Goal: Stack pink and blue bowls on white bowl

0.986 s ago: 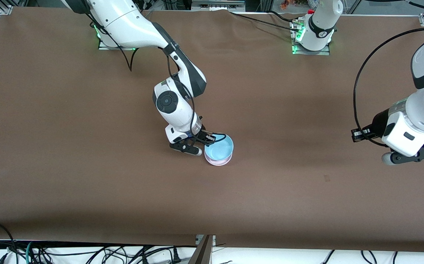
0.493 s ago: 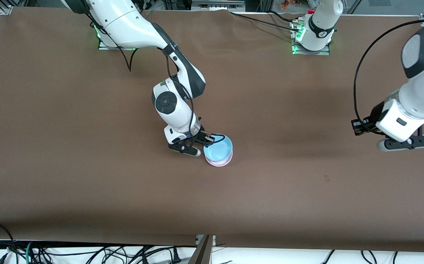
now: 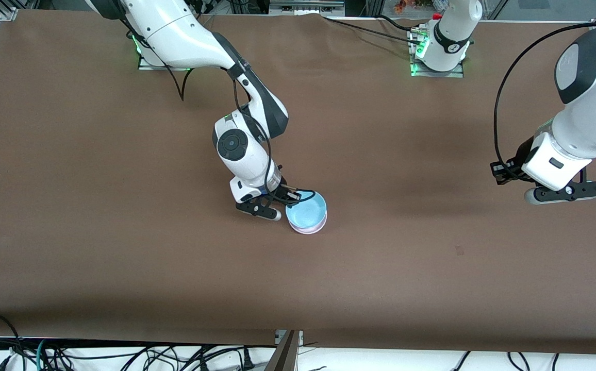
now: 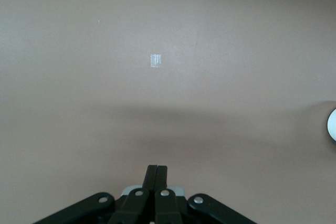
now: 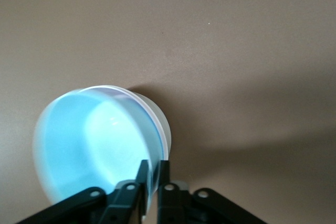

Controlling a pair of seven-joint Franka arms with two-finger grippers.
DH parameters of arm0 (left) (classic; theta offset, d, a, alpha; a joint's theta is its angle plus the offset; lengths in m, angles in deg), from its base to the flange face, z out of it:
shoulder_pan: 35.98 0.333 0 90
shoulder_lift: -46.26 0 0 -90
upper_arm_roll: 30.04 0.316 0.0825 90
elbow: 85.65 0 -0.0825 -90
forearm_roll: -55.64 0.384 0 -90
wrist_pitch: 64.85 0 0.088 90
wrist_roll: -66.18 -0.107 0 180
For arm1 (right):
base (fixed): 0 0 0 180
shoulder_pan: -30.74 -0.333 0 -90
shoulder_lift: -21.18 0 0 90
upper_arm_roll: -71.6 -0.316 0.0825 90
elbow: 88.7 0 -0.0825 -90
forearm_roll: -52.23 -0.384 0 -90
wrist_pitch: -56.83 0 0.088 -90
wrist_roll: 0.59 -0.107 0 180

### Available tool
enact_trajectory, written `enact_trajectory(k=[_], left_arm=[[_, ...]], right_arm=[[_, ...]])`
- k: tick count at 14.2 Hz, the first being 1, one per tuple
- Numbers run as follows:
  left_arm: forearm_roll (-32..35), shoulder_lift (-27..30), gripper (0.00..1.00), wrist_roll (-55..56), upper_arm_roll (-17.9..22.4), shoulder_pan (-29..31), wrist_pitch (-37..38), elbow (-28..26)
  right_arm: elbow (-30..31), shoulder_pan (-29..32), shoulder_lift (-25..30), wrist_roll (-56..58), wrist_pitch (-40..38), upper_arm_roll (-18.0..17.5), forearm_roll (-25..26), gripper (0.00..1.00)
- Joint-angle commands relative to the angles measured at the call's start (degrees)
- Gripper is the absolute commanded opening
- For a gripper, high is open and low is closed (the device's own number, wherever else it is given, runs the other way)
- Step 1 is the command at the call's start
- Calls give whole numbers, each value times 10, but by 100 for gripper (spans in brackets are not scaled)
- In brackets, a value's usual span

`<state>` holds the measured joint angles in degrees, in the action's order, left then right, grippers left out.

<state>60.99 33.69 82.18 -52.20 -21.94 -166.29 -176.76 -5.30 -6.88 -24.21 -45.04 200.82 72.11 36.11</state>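
Near the center of the front view a light blue bowl (image 3: 307, 209) sits nested inside a pink bowl (image 3: 308, 230), and only a thin pink rim shows under the blue one on the side nearer to the front camera. The two bowls stand upright on the brown table (image 3: 122, 232). The inside of the blue bowl holds nothing. In the right wrist view the blue bowl (image 5: 89, 140) fills the lower part of the frame, and around it there is a pale, whitish outer wall (image 5: 161, 125) with a thin pink line at the rim. From these views I cannot tell whether this wall belongs to a separate white bowl or to the pink one. The right tool (image 3: 285, 205) is low at the edge of the stack, at the side toward the right arm's end of the table. Its two fingers (image 5: 164, 182) stand one inside and one outside the blue bowl and pinch its rim between them. The left tool (image 3: 532, 196) hangs in the air over the bare table toward the left arm's end, well apart from the bowls, and this arm waits. In the left wrist view the left tool (image 4: 156, 170) has its fingers pressed together with nothing between them, and a small pale piece of tape (image 4: 155, 61) lies on the table.
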Motion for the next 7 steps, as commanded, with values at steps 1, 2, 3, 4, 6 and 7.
enact_trajectory(k=[1, 2, 3, 4, 6, 7], left_arm=[[1, 17, 0, -17, -3, 7, -11, -17], [-1, 16, 0, -17, -3, 7, -11, -15], [-2, 16, 0, -17, -3, 7, -11, -14], [-3, 16, 0, -17, -3, 7, -11, -14], [-3, 14, 0, -17, -3, 7, -11, -14], [-2, 14, 1, -17, -3, 7, -11, -14]], right_arm=[[-18, 0, -7, -10, 1, -1, 10, 100], [-20, 0, -8, -10, 1, 0, 10, 100], [-24, 0, -6, -9, -3, 0, 10, 100], [-25, 1, -1, -7, -6, 2, 10, 100], [-26, 4, 9, 1, -40, 18, 11, 100], [-27, 4, 17, 13, -71, 30, 11, 100]])
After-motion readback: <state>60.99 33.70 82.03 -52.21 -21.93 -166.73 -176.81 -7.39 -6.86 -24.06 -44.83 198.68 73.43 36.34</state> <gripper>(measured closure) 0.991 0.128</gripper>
